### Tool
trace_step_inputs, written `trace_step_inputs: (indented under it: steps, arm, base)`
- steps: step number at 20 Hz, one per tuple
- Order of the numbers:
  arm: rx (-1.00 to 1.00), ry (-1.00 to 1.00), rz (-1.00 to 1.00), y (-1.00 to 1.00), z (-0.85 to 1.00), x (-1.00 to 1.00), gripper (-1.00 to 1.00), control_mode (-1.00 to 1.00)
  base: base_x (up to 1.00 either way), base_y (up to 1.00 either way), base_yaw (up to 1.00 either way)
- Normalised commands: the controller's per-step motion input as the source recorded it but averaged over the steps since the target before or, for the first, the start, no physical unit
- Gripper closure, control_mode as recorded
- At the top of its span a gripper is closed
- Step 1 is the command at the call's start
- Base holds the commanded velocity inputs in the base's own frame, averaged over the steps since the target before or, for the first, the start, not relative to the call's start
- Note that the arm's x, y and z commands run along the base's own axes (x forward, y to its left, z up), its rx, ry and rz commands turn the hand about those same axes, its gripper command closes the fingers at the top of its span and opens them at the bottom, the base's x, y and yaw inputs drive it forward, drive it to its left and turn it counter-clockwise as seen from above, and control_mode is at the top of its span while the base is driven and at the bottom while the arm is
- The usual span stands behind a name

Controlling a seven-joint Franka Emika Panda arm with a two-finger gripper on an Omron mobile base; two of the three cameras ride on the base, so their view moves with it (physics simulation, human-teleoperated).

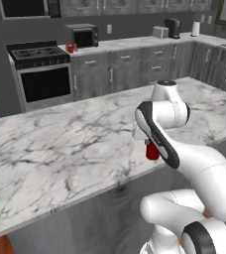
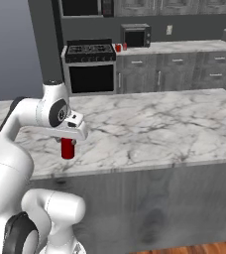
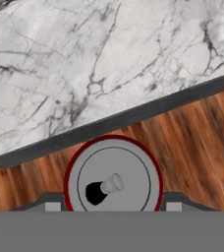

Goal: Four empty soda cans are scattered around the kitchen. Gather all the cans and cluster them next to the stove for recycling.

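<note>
- Gripper (image 3: pixel 113 206) fingers were seen clamped on one red soda can (image 2: pixel 67 148), one finger on each side.
- That held can was seen upright, off the near edge of the marble island counter (image 2: pixel 149 124), above the wood floor (image 3: pixel 197 147).
- Its silver top with a dark opening and a tab was seen from above.
- Two more red cans (image 1: pixel 71 48) were counted on the back counter, just beside the black stove (image 1: pixel 39 74).
- No writing could be read on any can.

Held soda can (image 1: pixel 152 151) plainly visible below gripper; far cans (image 1: pixel 71 48) perhaps two.
</note>
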Motion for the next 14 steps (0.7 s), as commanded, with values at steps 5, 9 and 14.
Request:
trace_step_inputs:
  steps: [5, 9, 14]
  arm:
    - [0.0, 0.0, 0.0, 0.0, 0.0, 0.0, 1.0, 1.0]
    - [0.0, 0.0, 0.0, 0.0, 0.0, 0.0, 1.0, 1.0]
    - [0.0, 0.0, 0.0, 0.0, 0.0, 0.0, 1.0, 1.0]
  base:
    - [-0.52, 0.0, 0.0]
    - [-0.4, 0.01, 0.0]
    - [-0.24, 0.49, 0.0]
